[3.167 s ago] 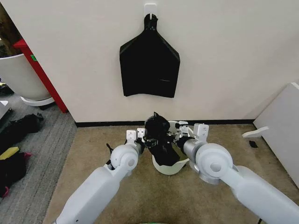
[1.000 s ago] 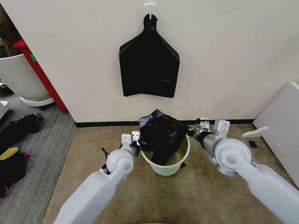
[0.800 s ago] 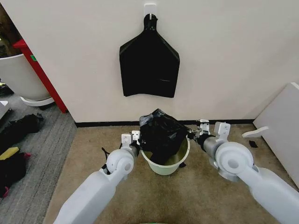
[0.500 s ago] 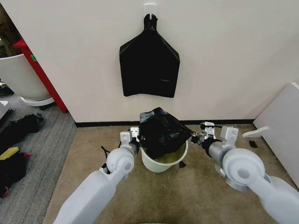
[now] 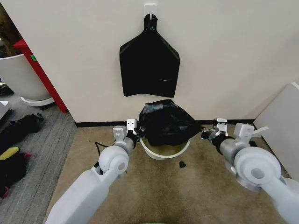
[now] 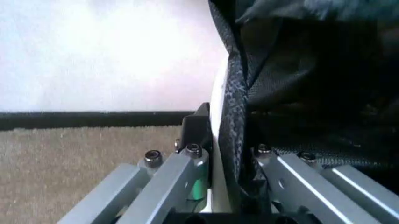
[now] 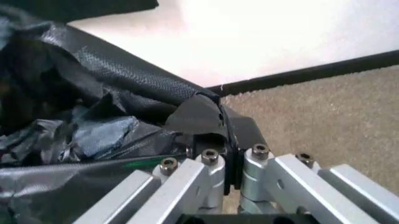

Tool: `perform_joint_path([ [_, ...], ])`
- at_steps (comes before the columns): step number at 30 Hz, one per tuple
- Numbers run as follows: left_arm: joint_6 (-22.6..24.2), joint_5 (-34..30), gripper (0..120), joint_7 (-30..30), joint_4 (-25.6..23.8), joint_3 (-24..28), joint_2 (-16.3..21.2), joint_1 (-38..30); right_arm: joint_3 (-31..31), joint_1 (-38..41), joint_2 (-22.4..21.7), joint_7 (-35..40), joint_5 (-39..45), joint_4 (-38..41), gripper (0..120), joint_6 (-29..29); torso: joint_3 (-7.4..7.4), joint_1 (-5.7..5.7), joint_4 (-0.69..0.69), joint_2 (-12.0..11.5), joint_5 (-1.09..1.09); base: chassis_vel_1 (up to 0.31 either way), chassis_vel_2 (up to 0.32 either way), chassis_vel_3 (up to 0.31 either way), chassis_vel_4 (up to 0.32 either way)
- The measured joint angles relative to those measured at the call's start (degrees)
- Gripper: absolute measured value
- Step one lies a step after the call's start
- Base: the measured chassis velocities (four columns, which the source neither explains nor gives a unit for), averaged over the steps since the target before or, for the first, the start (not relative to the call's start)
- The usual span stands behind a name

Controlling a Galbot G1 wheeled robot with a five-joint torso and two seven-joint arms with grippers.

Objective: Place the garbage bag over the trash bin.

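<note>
Now both pincers (image 5: 136, 132) (image 5: 204, 134) stretch garbage bag (image 5: 166, 122) apart.

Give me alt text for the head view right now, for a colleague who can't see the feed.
Two white arms stretch a black garbage bag open above a cream trash bin on tan carpet, the left gripper and right gripper each pinching an edge. A flat bunch of black bags hangs on the wall behind.
</note>
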Motion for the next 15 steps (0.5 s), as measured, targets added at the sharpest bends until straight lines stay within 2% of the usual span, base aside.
perform_joint_path([
  [4,-0.6,0.2,4,0.6,-0.3,-0.3,0.1,0.3,0.6,-0.4,-0.3,0.1,0.4,0.1,0,0.0,0.00,0.00,0.00,0.0,0.00,0.000,0.000,0.000,0.000],
  [15,-1.3,-0.4,4,2.3,-2.1,-2.4,1.4,1.0,1.3,0.0,0.0,-1.7,2.9,-6.6,0,-0.7,0.00,0.00,0.00,0.0,0.01,0.000,0.000,0.000,0.000],
])
